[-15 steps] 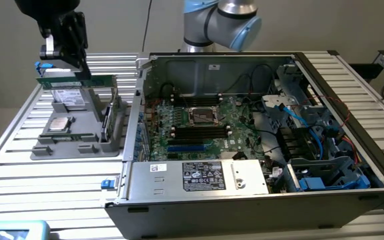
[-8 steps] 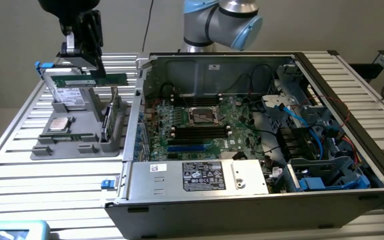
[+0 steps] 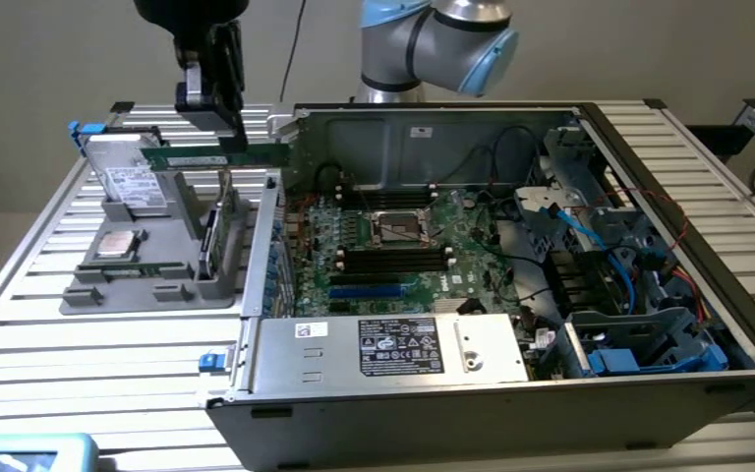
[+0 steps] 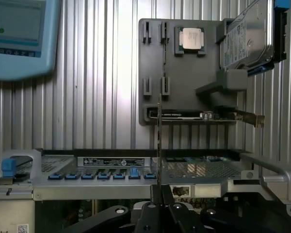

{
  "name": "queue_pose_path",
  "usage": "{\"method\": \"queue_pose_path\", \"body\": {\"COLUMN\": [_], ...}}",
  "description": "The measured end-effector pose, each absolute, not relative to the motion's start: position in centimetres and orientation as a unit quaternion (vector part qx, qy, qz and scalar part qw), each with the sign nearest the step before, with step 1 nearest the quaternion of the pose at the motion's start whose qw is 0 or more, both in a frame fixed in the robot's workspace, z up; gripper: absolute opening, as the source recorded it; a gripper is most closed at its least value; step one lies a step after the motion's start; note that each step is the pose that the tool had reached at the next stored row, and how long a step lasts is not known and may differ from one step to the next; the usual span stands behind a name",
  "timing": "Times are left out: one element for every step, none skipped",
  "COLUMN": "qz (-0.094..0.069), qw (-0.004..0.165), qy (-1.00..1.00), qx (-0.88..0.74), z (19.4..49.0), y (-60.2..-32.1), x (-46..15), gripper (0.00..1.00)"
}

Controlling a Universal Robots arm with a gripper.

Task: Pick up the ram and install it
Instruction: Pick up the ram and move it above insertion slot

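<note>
Claw (image 3: 233, 140) clamped nearly shut on the ram (image 3: 192, 157), a thin green stick held level in mid-air by its long upper edge; seen edge-on as a narrow line in the wrist view. Directly beneath, the far end of a grey tray (image 3: 102, 290), with a hard drive (image 3: 129, 182) propped upright, a processor (image 3: 118, 244) lying flat, and an expansion card (image 3: 227, 231) standing on edge in its holder. Just beside the ram, toward the exterior view's right, the rim of an open computer case (image 3: 483, 418). Inside the case, a motherboard (image 3: 417, 251) with long black slots (image 3: 391, 258), well apart from the ram, and a labelled power supply (image 3: 377, 346) near the front wall. Tray and case both resting on a slatted metal table (image 3: 50, 344). Behind the case, the blue-jointed arm (image 3: 436, 44). At the table's near corner, a light-blue device (image 3: 24, 454).
</note>
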State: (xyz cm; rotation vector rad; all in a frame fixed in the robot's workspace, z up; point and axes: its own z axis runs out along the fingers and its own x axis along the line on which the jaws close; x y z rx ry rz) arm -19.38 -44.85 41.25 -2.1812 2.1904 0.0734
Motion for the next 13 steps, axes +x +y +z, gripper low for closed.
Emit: {"method": "queue_pose_path", "body": {"qz": [0.024,0.024,0.024,0.024,0.024,0.024,0.024,0.024,0.024,0.024,0.024,0.024,0.024], "qw": [0.025,0.025,0.025,0.025,0.025,0.025,0.025,0.025,0.025,0.025,0.025,0.025,0.025], "qy": [0.708,0.708,0.708,0.708,0.708,0.708,0.708,0.708,0.708,0.708,0.708,0.708,0.708], "qx": [-0.705,-0.705,-0.705,-0.705,-0.705,-0.705,-0.705,-0.705,-0.705,-0.705,-0.705,-0.705,-0.705], "z": [41.3,41.3,41.2,41.3,41.3,41.3,41.2,41.2,41.2,41.2,41.2,41.2,41.1], "y": [-44.8,-44.8,-44.8,-44.8,-44.8,-44.8,-44.8,-44.7,-44.6,-44.6,-44.5,-44.4,-44.4], "x": [-18.9,-18.5,-18.0,-17.5,-17.1,-16.6,-16.2,-15.7,-15.3,-14.8,-14.4,-13.9,-13.5], "gripper": [0.12,0.12,0.12,0.12,0.12,0.12,0.12,0.12,0.12,0.12,0.12,0.12,0.12]}}
